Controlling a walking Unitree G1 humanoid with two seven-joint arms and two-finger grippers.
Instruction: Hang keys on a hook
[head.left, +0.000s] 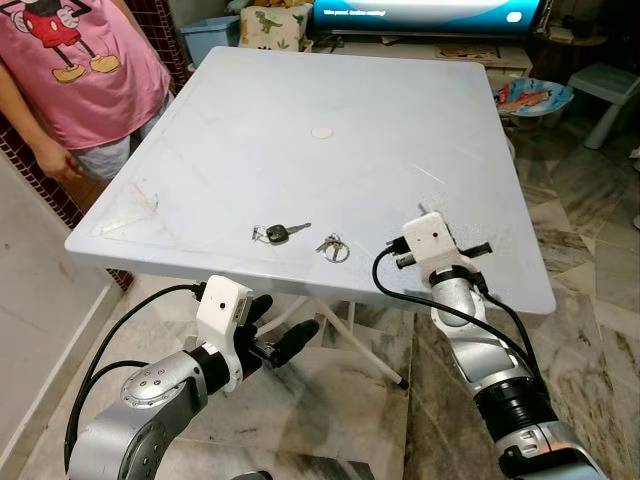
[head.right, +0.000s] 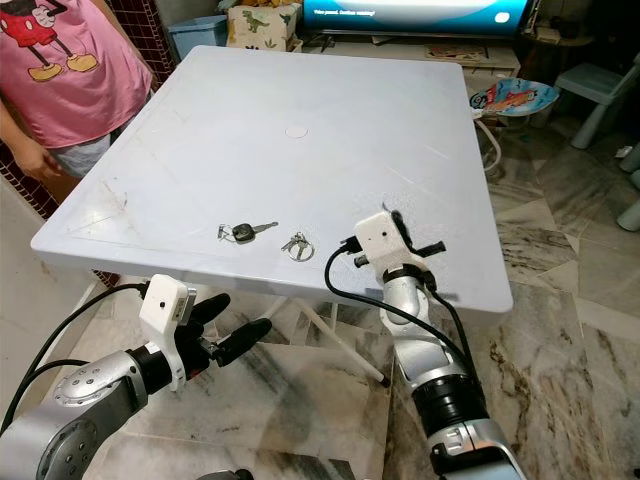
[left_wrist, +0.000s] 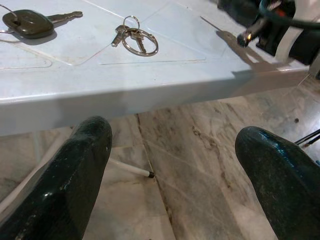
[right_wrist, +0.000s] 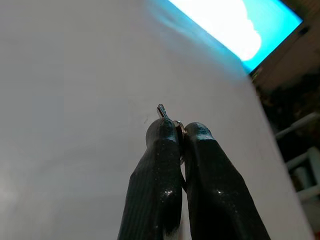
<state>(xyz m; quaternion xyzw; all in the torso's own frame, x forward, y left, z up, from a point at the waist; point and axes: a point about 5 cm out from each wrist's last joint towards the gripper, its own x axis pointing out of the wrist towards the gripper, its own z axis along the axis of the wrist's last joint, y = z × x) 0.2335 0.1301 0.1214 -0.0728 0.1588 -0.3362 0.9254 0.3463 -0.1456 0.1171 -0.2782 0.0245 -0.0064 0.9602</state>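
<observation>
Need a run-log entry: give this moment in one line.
right tool shut on metal piece | left tool open below edge | black key, key ring on table

A white plastic folding table stands on marble floor. Beyond its far edge glows a television screen; a person in a pink shirt (cartoon print) stands at its far-left corner.

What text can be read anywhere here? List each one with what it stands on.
Glowing blue television screen: one line of white writing, too small and blurred to read.
Pink shirt on the person: a cartoon mouse figure, no words.
White plastic table, black-headed key, ring of small keys: no legible text.
</observation>
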